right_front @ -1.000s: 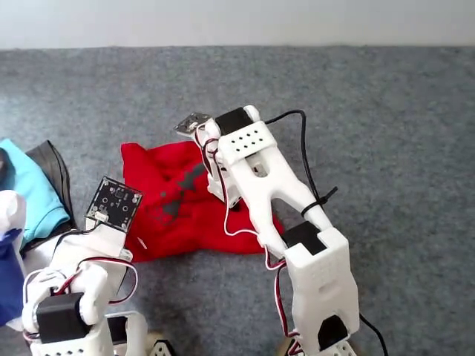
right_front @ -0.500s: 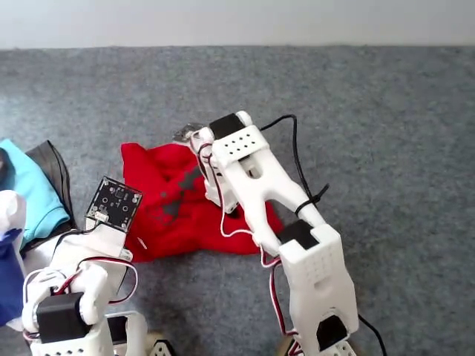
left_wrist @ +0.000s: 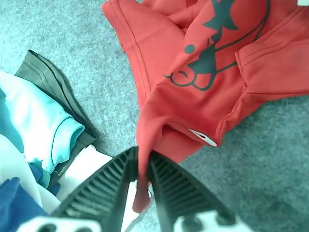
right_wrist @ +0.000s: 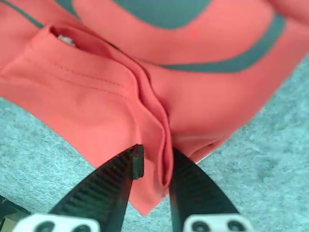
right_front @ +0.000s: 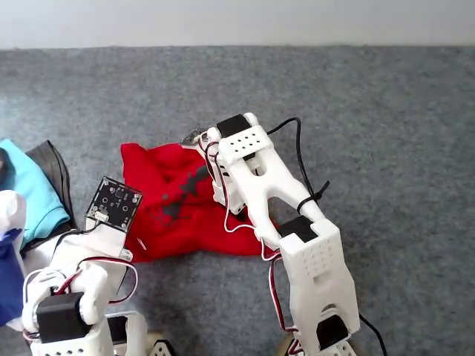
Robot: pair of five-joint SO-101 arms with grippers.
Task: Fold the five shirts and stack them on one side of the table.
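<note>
Left wrist view: your left jaws grip the red shirt (left_wrist: 193, 58) by its hem. Your right jaws pinch another fold.

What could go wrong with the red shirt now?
The left claw and right claw each pinch just a small bit of the red shirt, so it might slip out. The shirt is bunched, so the fold could turn out lumpy. The turquoise shirt lies close and might get dragged.

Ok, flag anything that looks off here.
The red shirt lies bunched, not flat, pinched by the left gripper and right gripper. The other shirts beside it form a loose heap, not a stack.
</note>
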